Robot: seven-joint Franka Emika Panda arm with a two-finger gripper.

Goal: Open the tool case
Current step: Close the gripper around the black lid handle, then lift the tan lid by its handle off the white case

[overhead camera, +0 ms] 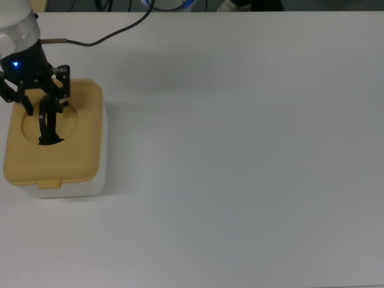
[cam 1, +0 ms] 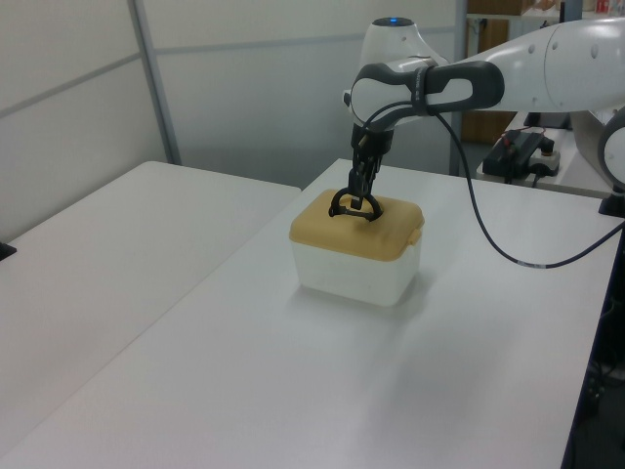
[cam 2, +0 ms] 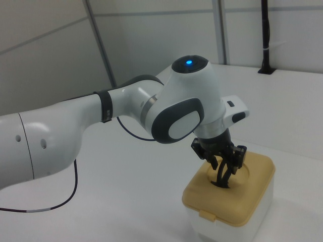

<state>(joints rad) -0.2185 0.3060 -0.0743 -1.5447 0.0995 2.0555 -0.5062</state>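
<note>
The tool case (overhead camera: pixel 54 141) sits at the far left of the top view on the white tabletop (overhead camera: pixel 240 150), lid shut. The gripper (overhead camera: pixel 44 103) straddles its upright black handle (overhead camera: pixel 47 123), fingers (overhead camera: pixel 62 91) parted. A black cable (overhead camera: pixel 96 37) trails behind. All three views show the front latch tab (cam 2: pixel 208 216).
</note>
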